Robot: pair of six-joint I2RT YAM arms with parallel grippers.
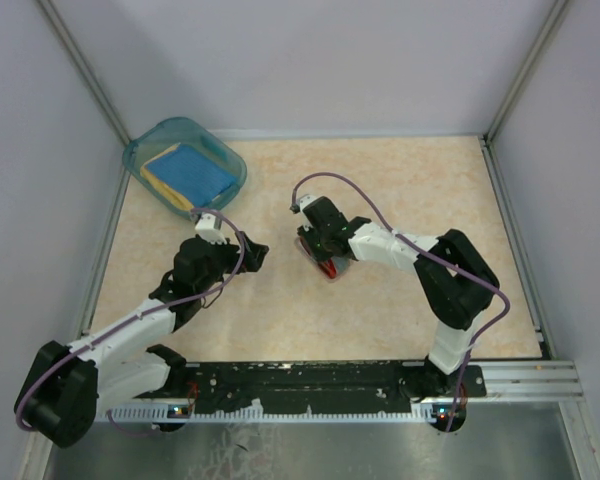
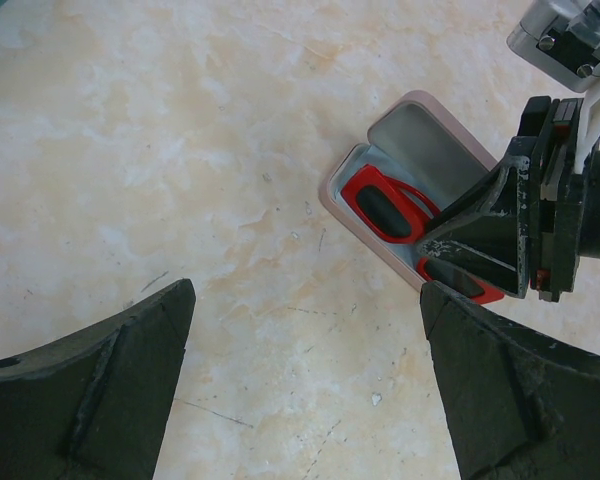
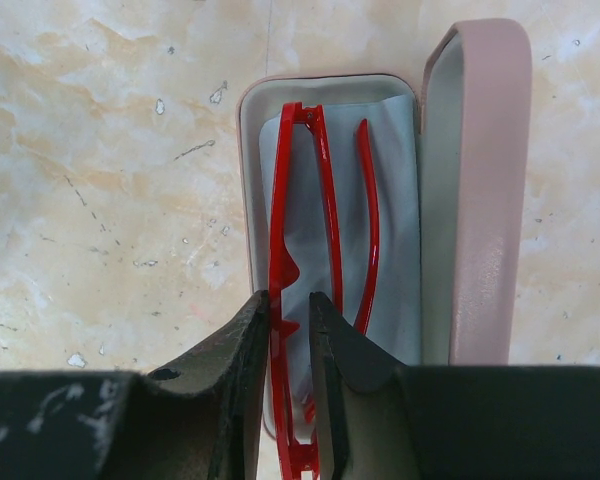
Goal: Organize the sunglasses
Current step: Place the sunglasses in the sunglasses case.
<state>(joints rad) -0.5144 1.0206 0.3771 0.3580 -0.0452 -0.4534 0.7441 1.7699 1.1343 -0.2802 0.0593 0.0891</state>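
Well, the sunglasses [image 3: 277, 220] lie in the open pink case [image 3: 490, 180] near the middle of the table [image 1: 380, 180]. The right gripper [image 3: 288, 300] has its fingers close on either side of the red frame — pinching or not, I cannot tell — while the left gripper [image 2: 305, 288] hangs wide open beside the case.

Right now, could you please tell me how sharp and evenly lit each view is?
Top external: even, soft light, faint shadows, no glare. Left wrist: own fingers dark and soft, sunglasses crisp. Right wrist: sunglasses and pink case sharp, right gripper a dark, soft foreground.
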